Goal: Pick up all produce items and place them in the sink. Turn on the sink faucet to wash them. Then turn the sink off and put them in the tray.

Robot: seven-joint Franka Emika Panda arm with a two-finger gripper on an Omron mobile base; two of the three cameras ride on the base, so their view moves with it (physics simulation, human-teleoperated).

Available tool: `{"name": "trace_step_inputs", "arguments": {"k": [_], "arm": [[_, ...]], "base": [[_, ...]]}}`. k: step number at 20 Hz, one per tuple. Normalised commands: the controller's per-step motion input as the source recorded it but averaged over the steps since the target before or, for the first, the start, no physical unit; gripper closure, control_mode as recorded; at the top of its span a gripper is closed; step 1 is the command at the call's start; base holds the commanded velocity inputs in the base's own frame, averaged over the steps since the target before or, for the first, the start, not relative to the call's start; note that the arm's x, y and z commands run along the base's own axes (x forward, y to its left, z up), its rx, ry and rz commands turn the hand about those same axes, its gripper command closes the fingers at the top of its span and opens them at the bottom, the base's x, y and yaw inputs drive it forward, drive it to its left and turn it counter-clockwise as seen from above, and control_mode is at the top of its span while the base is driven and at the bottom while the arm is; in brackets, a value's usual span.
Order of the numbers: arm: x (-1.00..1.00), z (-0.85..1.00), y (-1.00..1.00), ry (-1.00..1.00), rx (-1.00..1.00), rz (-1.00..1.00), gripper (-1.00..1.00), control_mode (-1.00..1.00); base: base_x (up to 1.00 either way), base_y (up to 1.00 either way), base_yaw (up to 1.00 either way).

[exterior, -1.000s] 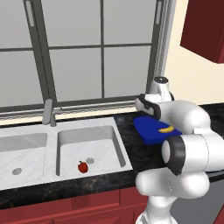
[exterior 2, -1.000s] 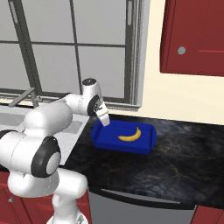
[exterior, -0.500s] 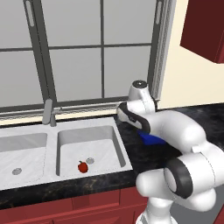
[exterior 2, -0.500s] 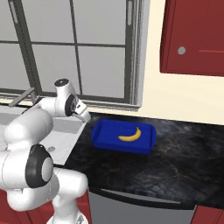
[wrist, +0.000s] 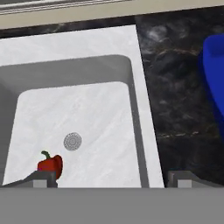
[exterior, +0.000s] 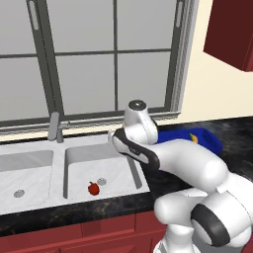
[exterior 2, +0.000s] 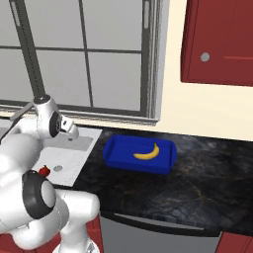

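A small round red fruit (exterior: 92,188) with a dark stem lies on the floor of the sink's (exterior: 59,170) right basin, beside the drain. In the hand view the red fruit (wrist: 50,164) sits low left, just past my left fingertip (wrist: 41,179). My gripper (wrist: 111,179) hangs open and empty above that basin; the left base view has the gripper (exterior: 114,138) over the basin's back right corner. The yellow banana (exterior 2: 147,153) rests in the blue tray (exterior 2: 129,166) on the counter to the right. The grey faucet (exterior: 54,127) stands behind the sink's divider.
Black marbled counter (exterior 2: 197,188) stretches right of the tray. A window with a sill runs behind the sink. A red wall cabinet (exterior 2: 222,42) hangs at the upper right. My own arm covers part of the tray (exterior: 202,138) in the left base view.
My arm has swung left from above the blue tray to over the right sink basin. The gripper stayed open and empty; the banana stays in the tray, the red fruit in the sink.
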Motion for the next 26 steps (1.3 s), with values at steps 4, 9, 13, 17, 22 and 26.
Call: {"name": "trace_step_inputs", "arguments": {"k": [4,9,13,17,22,26], "arm": [[-0.48,-0.23,0.48,0.0,-0.01,0.31,-1.0,-1.0],[-0.2,-0.27,0.35,0.03,0.0,0.22,-1.0,-1.0],[0.0,-0.3,0.32,0.09,-0.04,0.06,-1.0,-1.0],[0.0,-0.36,0.42,0.17,-0.09,0.0,-1.0,-1.0],[0.05,-0.31,0.4,0.22,-0.06,0.0,-1.0,-1.0],[0.15,-0.38,0.23,0.15,0.0,0.0,-1.0,-1.0]], "base": [[0.0,0.0,0.0],[0.0,0.0,0.0],[0.0,0.0,0.0],[0.0,0.0,0.0],[0.0,0.0,0.0],[0.0,0.0,0.0]]}}
